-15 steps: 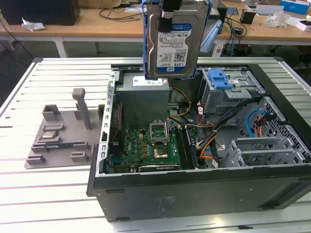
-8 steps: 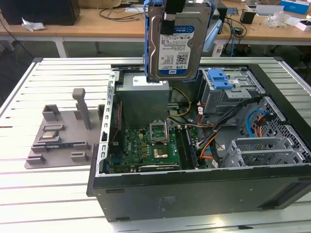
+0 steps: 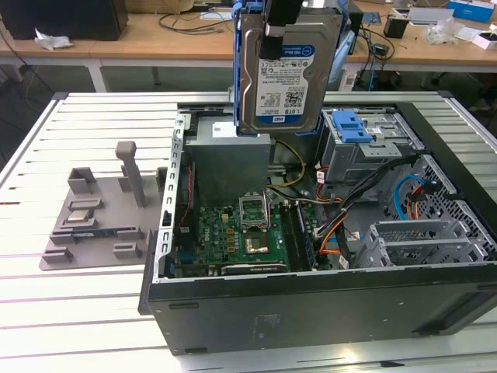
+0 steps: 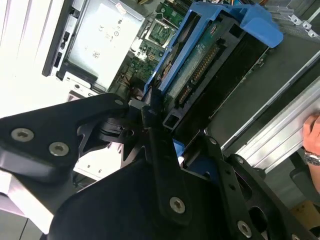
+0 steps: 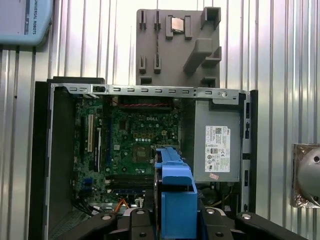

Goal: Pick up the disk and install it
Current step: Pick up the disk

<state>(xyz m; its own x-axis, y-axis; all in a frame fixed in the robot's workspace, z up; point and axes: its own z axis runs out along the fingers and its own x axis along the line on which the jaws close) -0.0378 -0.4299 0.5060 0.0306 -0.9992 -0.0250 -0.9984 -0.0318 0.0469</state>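
Observation:
The disk point(image 3: 286, 74) hangs upright in the air above the open computer case point(image 3: 311, 299), label side toward the exterior camera, with blue rails along its edges. My gripper point(image 3: 273, 29) comes down from above and is shut on the disk's upper end. In the second wrist view the black fingers point(image 4: 150, 125) clamp the blue-railed disk point(image 4: 210, 55), circuit-board side showing. The first wrist view looks down along the disk's blue edge point(image 5: 175, 192) from the gripper point(image 5: 175, 217) into the case, over the motherboard point(image 5: 142, 135).
Inside the case are a grey power supply point(image 3: 229, 155), the motherboard point(image 3: 241, 233), a blue bracket on a metal cage point(image 3: 353, 128) and loose cables. A grey fixture plate point(image 3: 101, 210) lies at the exterior view's left. A person's hand point(image 4: 312, 140) is beside the case.

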